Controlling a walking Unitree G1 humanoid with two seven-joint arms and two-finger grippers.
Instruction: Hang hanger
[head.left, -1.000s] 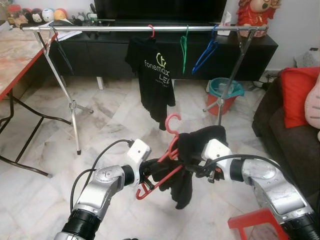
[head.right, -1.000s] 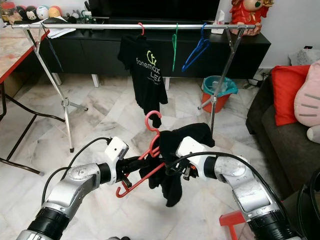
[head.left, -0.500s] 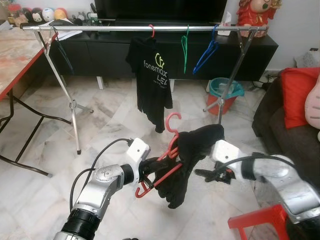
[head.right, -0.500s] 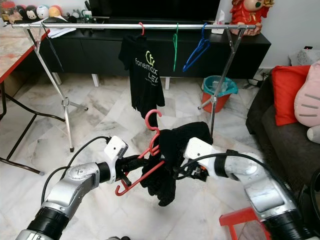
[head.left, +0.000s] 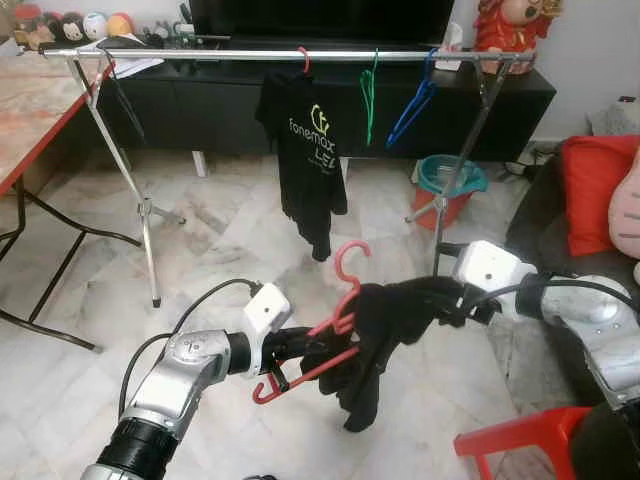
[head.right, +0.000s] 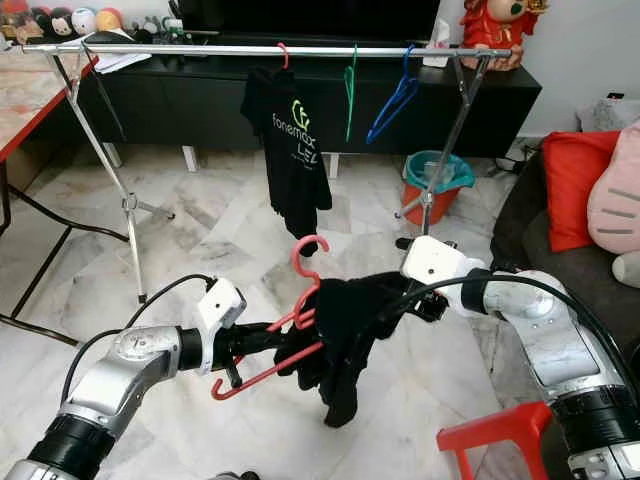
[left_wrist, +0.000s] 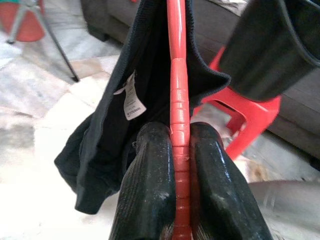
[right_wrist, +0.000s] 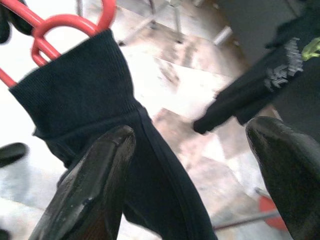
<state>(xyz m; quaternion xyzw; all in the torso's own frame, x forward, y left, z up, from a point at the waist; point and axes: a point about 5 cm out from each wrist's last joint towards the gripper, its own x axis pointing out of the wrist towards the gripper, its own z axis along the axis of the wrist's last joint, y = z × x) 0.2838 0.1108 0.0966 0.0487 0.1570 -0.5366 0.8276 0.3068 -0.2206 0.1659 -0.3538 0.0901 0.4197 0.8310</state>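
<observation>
1. our left tool (left_wrist: 180, 165) is clamped on the red hanger (head.left: 335, 330), its two black fingers (left_wrist: 150, 190) pressed against either side of the red bar
2. the red hanger sits low in front of us, at about 6 o'clock in the head views, tilted with its hook (head.left: 345, 262) pointing up toward 12 o'clock
3. a black garment (head.left: 385, 330) is draped over the hanger's right end and hangs down toward the marble floor (head.left: 220, 240)
4. our right tool (right_wrist: 195, 165) is spread wide, one finger against the garment's ribbed edge, gripping nothing
5. the clothes rail (head.left: 250, 54) runs across at 12 o'clock, well apart from the held hanger
6. on it hang a black printed t-shirt (head.left: 310, 160) on a red hanger, a green hanger (head.left: 369, 95) and a blue hanger (head.left: 412, 100)
7. a red stool (head.left: 510, 445) stands at 4 o'clock, a teal and orange bucket (head.left: 450, 185) beyond the rail's right leg
</observation>
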